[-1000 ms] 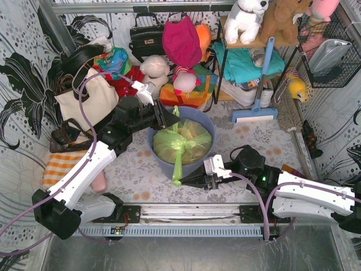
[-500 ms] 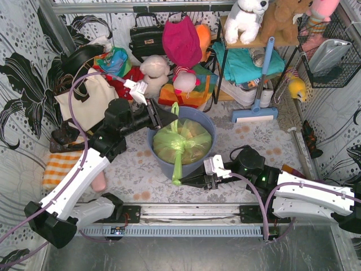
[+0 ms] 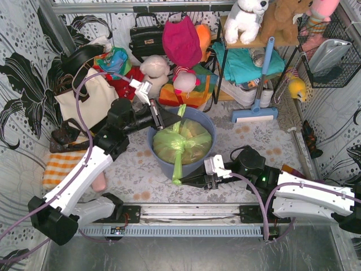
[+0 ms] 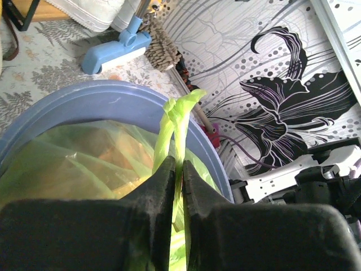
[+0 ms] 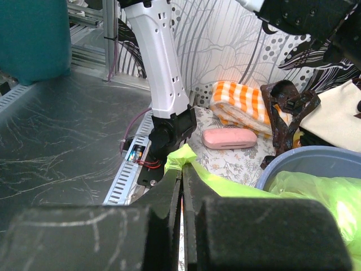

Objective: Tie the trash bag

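Left of centre in the top view, the left jaws pinch narrow on the upstanding tail (image 4: 179, 116) of the trash bag (image 3: 183, 141), which sits in the blue-grey bin (image 3: 210, 125) mid-frame. Lower right, the right jaws clamp the hanging tail (image 3: 177, 166). The film looks light, limp and slippery, so grip the twisted tails.

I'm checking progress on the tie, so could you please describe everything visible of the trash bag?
The trash bag is thin, translucent lime-green plastic with tan paper showing through. It sits inside the blue-grey bin, its mouth gathered in the middle. Two tails run out: one rises at the far rim, pinched by the left gripper; the other hangs over the near rim, pinched by the right gripper.
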Robot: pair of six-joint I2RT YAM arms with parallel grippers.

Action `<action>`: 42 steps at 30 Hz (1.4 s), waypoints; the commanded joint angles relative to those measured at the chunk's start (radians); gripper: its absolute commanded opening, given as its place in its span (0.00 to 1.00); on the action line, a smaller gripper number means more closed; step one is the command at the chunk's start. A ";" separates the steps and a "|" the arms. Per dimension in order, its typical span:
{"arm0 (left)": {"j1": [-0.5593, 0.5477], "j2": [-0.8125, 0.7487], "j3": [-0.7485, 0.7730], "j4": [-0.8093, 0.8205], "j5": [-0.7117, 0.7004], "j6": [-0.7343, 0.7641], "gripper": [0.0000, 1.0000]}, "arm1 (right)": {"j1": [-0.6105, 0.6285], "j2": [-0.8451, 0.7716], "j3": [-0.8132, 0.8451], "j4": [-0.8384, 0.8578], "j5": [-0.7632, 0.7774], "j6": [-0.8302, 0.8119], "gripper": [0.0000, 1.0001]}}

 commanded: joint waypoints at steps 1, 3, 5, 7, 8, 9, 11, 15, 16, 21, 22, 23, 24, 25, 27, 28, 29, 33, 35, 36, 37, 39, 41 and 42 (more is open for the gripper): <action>0.007 0.024 -0.025 0.185 0.090 -0.053 0.17 | 0.007 -0.025 -0.015 0.042 0.004 0.011 0.00; 0.008 0.041 -0.027 0.241 0.129 -0.077 0.17 | 0.006 -0.027 -0.015 0.042 0.003 0.011 0.00; 0.010 0.062 -0.016 0.269 0.156 -0.091 0.23 | 0.007 -0.027 -0.018 0.042 0.005 0.012 0.00; 0.010 0.083 0.004 0.257 0.163 -0.078 0.30 | 0.008 -0.030 -0.018 0.047 0.005 0.013 0.00; 0.011 0.094 0.012 0.250 0.162 -0.070 0.33 | 0.007 -0.029 -0.020 0.049 0.005 0.015 0.00; 0.012 0.106 0.020 0.245 0.164 -0.064 0.34 | 0.008 -0.028 -0.020 0.053 0.005 0.014 0.00; 0.017 0.137 0.038 0.249 0.187 -0.061 0.34 | 0.008 -0.027 -0.020 0.056 0.003 0.016 0.00; 0.020 0.189 0.078 0.256 0.240 -0.059 0.31 | 0.008 -0.026 -0.022 0.059 0.004 0.016 0.00; 0.022 0.196 0.083 0.260 0.247 -0.059 0.31 | 0.007 -0.028 -0.021 0.060 0.006 0.015 0.00; 0.034 0.228 0.101 0.333 0.283 -0.109 0.33 | 0.008 -0.030 -0.023 0.065 0.009 0.014 0.00; 0.036 0.232 0.104 0.350 0.287 -0.120 0.34 | 0.008 -0.030 -0.023 0.064 0.009 0.013 0.00; 0.040 0.239 0.108 0.363 0.289 -0.128 0.34 | 0.008 -0.028 -0.023 0.066 0.009 0.013 0.00; 0.042 0.243 0.113 0.378 0.294 -0.137 0.34 | 0.008 -0.028 -0.023 0.069 0.009 0.014 0.00; 0.045 0.248 0.121 0.390 0.297 -0.145 0.34 | 0.007 -0.025 -0.024 0.073 0.008 0.014 0.00; 0.051 0.258 0.131 0.406 0.301 -0.158 0.32 | 0.007 -0.020 -0.025 0.088 0.004 0.021 0.00; 0.054 0.263 0.136 0.410 0.303 -0.162 0.31 | 0.007 -0.015 -0.025 0.095 0.001 0.024 0.00; 0.057 0.265 0.143 0.411 0.304 -0.164 0.29 | 0.007 -0.011 -0.025 0.106 -0.002 0.027 0.00; 0.068 0.270 0.168 0.391 0.305 -0.157 0.19 | 0.008 0.000 -0.026 0.149 -0.005 0.061 0.00; 0.075 0.266 0.179 0.365 0.302 -0.144 0.12 | 0.007 0.001 -0.026 0.183 0.001 0.096 0.00; 0.077 0.262 0.182 0.355 0.301 -0.137 0.09 | 0.008 -0.001 -0.022 0.192 0.013 0.125 0.00; 0.079 0.258 0.185 0.343 0.298 -0.129 0.06 | 0.008 -0.001 -0.014 0.197 0.039 0.162 0.00; 0.083 0.247 0.187 0.320 0.286 -0.112 0.03 | 0.008 0.000 0.009 0.184 0.109 0.238 0.00; 0.084 0.235 0.186 0.295 0.273 -0.093 0.02 | 0.008 0.005 0.031 0.178 0.185 0.329 0.00; 0.085 0.230 0.185 0.275 0.264 -0.082 0.01 | 0.008 0.013 0.044 0.181 0.218 0.385 0.00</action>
